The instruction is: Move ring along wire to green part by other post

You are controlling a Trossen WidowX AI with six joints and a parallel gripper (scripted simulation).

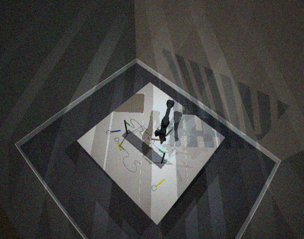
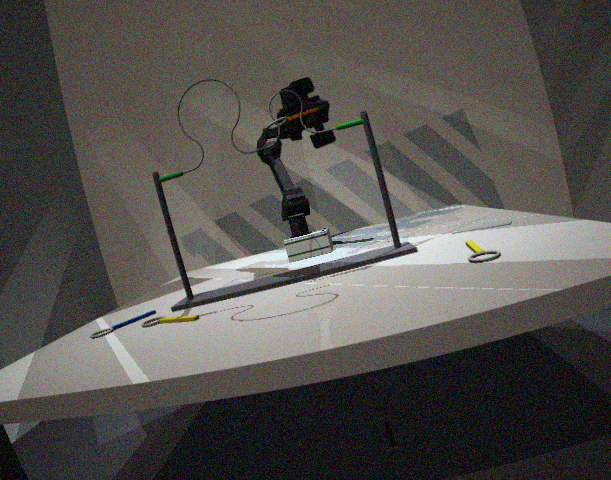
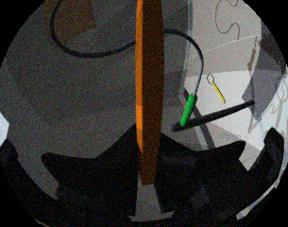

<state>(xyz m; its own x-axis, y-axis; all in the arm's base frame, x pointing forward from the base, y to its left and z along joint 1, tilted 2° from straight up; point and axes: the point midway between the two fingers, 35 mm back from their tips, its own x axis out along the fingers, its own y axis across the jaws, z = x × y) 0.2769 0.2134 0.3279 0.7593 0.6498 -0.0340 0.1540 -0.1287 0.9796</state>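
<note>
My gripper [image 1: 161,140] [image 2: 311,111] [image 3: 141,127] is shut on the orange handle [image 1: 154,139] [image 2: 301,114] [image 3: 148,85]. The handle's grey ring [image 1: 148,138] [image 2: 276,122] is at the left side of the smaller wire hump in the exterior view. The wire seems to run through it; whether they touch cannot be told. The thin grey wire [image 2: 210,79] [image 3: 202,61] has a larger hump farther left. One green part [image 1: 161,151] [image 2: 349,124] [image 3: 188,110] is by the right post [image 2: 380,178]; the other green part [image 1: 127,123] [image 2: 171,176] is by the left post [image 2: 172,237]. The ring is outside the wrist view.
A dark base bar [image 1: 144,145] joins the posts on the table. A blue-handled ring [image 1: 115,131] [image 2: 134,319] and a yellow-handled ring [image 1: 119,145] [image 2: 178,319] lie near the left post. Another yellow-handled ring [image 1: 160,182] [image 2: 473,246] [image 3: 219,92] lies beyond the right post.
</note>
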